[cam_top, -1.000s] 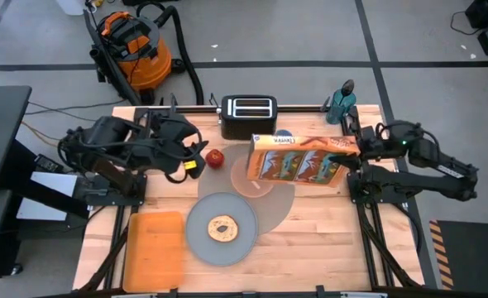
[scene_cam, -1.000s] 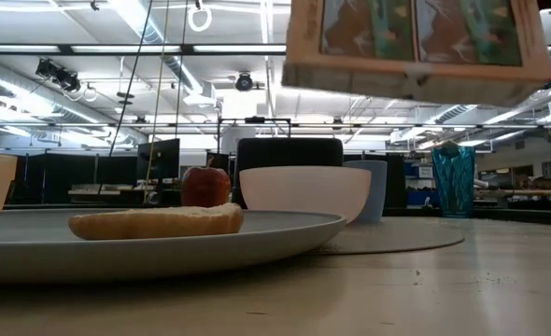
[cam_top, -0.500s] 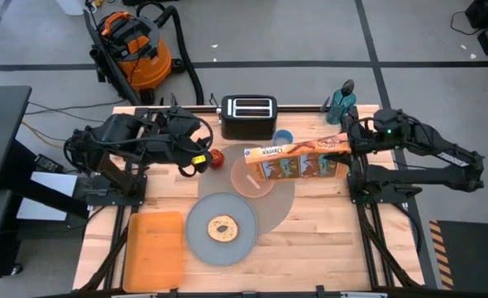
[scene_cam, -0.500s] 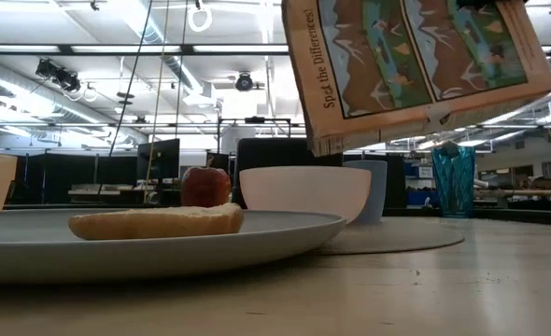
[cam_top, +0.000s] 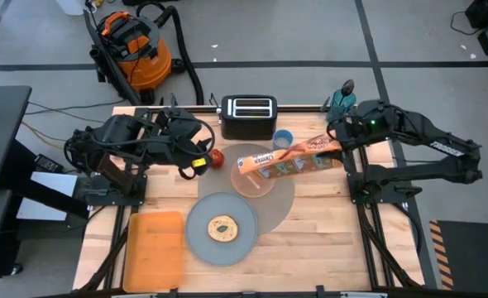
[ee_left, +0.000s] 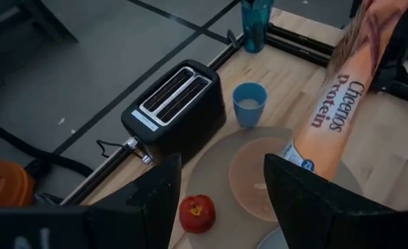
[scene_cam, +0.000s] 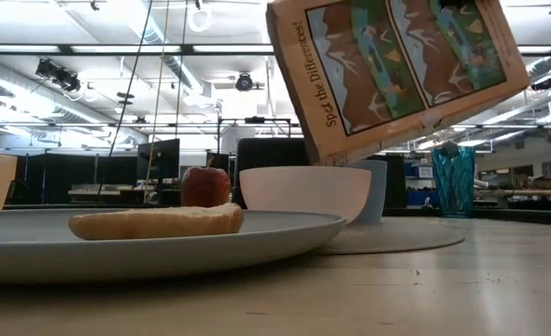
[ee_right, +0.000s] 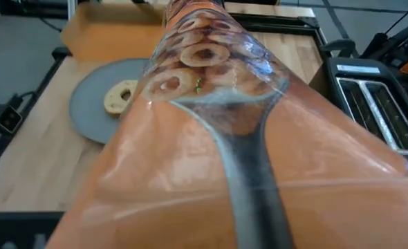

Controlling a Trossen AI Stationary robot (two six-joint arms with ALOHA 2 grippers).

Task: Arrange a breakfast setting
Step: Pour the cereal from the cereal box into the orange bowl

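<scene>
My right gripper [cam_top: 342, 144] is shut on an orange cereal box [cam_top: 287, 157], held tilted above the pink bowl [cam_top: 253, 179]. The bowl stands on the round mat [cam_top: 277, 203], and the blue cup [cam_top: 283, 138] stands behind it. The red apple [cam_top: 217, 156] lies on the table left of the bowl. My left gripper [cam_top: 199, 162] is open just left of the apple, which shows between its fingers in the left wrist view [ee_left: 197, 213]. The grey plate [cam_top: 221, 229] overlaps the mat's near-left edge and carries a bread round [cam_top: 221, 228]. A spoon shows in the teal cup at the far right. My right gripper holds the cereal box by its higher, right-hand end [cam_top: 331, 147]. The fingers come slanting down from the table's right, along the box. The box hides the contact in the right wrist view [ee_right: 211, 138]. The box is lifted clear and slopes down, its lower end [scene_cam: 327, 149] over the bowl [scene_cam: 303, 191].
A black toaster [cam_top: 248, 116] stands at the far edge and a teal cup [cam_top: 341, 103] at the far right. An orange tray [cam_top: 153, 248] lies at the near left. Bare wood lies at the near right of the table.
My right gripper has moved a little left and rolled the cereal box. The box has turned from face-up and level to edge-up and sloping, its left end lowered over the bowl. My left gripper has hardly moved.
</scene>
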